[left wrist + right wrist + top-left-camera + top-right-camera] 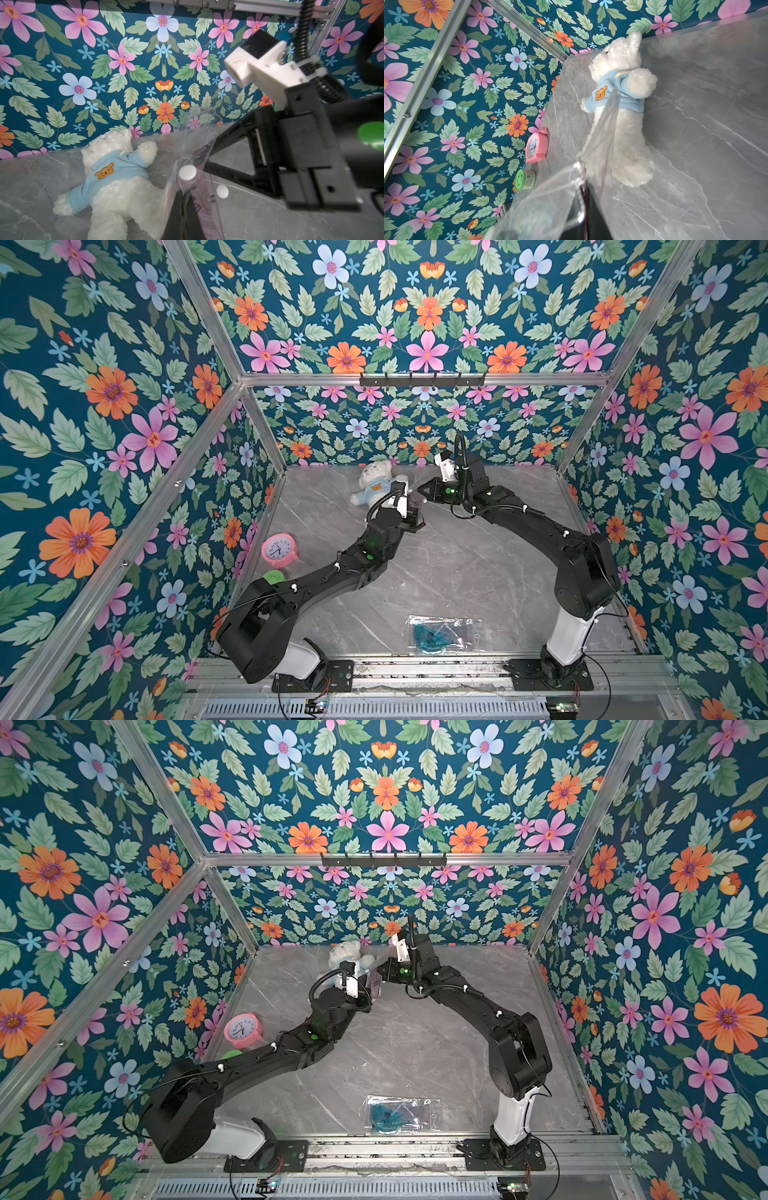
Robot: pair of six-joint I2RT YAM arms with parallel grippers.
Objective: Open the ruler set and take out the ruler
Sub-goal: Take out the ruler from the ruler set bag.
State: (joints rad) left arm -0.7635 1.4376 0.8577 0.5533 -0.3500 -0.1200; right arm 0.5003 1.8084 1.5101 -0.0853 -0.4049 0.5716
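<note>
Aloft, left hand [417,509] and right hand [422,491] both clamped on ruler set [193,145].

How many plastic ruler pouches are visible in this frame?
2. The teal-ruler pouch lies flat on the table, near its front edge; the purple-ruler pouch is held by the left hand and right hand, beside the teddy bear.

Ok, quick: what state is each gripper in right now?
Left gripper: shut on the clear ruler-set pouch.
Right gripper: shut on the same pouch's upper edge.
</note>
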